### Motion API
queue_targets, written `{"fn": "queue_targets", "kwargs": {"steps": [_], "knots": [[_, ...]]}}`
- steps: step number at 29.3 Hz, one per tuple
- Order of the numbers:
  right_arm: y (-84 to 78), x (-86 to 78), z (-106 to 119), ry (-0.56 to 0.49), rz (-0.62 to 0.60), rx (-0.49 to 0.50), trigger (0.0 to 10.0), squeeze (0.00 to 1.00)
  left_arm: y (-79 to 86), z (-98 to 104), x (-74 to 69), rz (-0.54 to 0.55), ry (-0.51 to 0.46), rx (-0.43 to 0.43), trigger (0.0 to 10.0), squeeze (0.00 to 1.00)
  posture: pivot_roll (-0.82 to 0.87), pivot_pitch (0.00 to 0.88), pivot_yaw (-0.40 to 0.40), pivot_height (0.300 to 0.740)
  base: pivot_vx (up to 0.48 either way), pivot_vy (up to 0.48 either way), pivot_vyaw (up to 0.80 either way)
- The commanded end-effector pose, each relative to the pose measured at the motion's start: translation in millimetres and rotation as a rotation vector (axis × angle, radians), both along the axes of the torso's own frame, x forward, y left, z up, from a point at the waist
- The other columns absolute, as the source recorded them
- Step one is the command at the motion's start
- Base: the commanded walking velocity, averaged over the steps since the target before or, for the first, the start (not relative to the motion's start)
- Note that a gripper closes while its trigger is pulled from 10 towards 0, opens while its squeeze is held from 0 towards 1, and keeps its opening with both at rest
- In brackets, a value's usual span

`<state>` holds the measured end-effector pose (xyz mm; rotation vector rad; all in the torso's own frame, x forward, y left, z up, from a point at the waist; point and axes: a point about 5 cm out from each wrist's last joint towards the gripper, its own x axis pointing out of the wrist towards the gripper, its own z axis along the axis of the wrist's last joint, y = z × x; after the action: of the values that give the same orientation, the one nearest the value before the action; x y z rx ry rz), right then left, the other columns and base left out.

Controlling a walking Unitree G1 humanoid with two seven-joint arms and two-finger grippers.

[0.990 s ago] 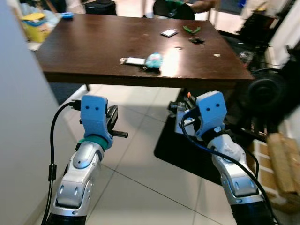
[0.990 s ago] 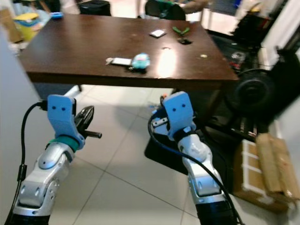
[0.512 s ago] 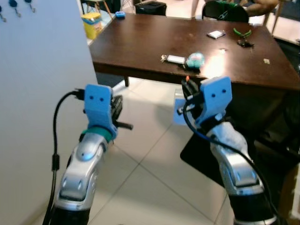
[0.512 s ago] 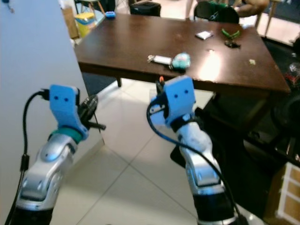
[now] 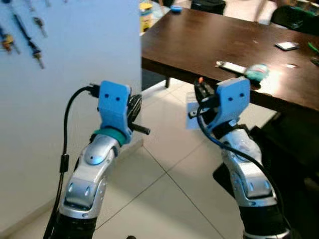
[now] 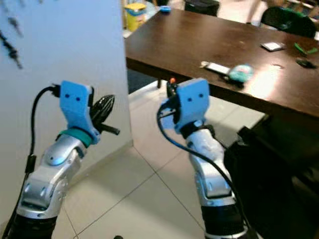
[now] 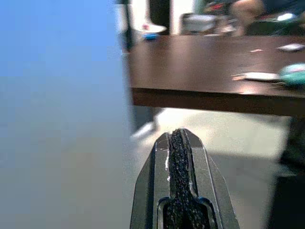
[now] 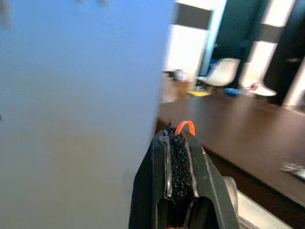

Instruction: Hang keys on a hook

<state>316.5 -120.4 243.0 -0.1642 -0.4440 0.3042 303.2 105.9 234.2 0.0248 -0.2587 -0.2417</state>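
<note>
The whole view has swung toward the robot's left over the last second: the camera has turned, not the furniture. The brown table (image 5: 209,45), which a second ago lay straight ahead, now sits off at 1 to 2 o'clock, and a pale wall panel (image 5: 65,89) has come in at 9 to 11 o'clock. High on that panel, at about 10 o'clock, several keys already hang (image 5: 35,47), so the hooks are presumably up there, though blur hides the hooks themselves.

The right gripper (image 8: 178,143) is raised at chest height near 1 o'clock, its fingers pressed together on a small orange loop (image 8: 185,126) that pokes out at the tips; this looks like the ring or tag of the keys to be hung, but the keys themselves are not visible. The same orange speck shows above the blue wrist housing in the head view (image 5: 201,79). The left gripper (image 7: 177,143) is raised at about 11 o'clock, fingers closed flat against each other with nothing between them.

A keyring with a teal fob (image 5: 256,71) lies on the table near its front edge, apart from both arms.

The turn suggests the carry phase is ending and the approach to the wall beginning; the hanging itself is not yet done
</note>
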Motion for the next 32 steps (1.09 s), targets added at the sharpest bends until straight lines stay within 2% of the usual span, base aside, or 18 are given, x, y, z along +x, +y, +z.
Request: {"fn": "queue_targets", "kwargs": {"steps": [1, 10, 14, 21, 32], "knots": [[0.4, -1.5, -1.4, 0.007, 0.003, 0.006, 10.0, 0.0, -0.9, -0.3, -2.8, 0.002, -0.007, 0.012, 10.0, 0.0, -0.17, 0.069, 0.07, 0.74, 0.0, 0.0, 0.77], [4.0, -3.2, -0.8, 0.004, 0.016, 0.022, 10.0, 0.0, -0.7, 6.3, -3.3, 0.026, -0.047, 0.033, 10.0, 0.0, -0.17, 0.066, 0.077, 0.74, 0.0, 0.0, 0.77], [5.5, -4.4, -0.1, -0.003, 0.03, 0.031, 10.0, 0.0, -2.0, 8.9, -2.8, 0.035, -0.062, 0.022, 10.0, 0.0, -0.17, 0.065, 0.079, 0.74, 0.429, 0.0, 0.75], [8.5, -7.4, 2.2, -0.013, 0.058, 0.075, 10.0, 0.0, -2.8, 10.4, -2.1, 0.034, -0.065, 0.02, 10.0, 0.0, -0.16, 0.06, 0.08, 0.74, 0.472, 0.0, 0.0], [10.2, -8.9, 3.1, -0.017, 0.091, 0.056, 10.0, 0.0, -3.0, 11.5, -1.6, 0.035, -0.068, 0.019, 10.0, 0.0, -0.17, 0.06, 0.081, 0.74, 0.469, 0.0, 0.0]]}}
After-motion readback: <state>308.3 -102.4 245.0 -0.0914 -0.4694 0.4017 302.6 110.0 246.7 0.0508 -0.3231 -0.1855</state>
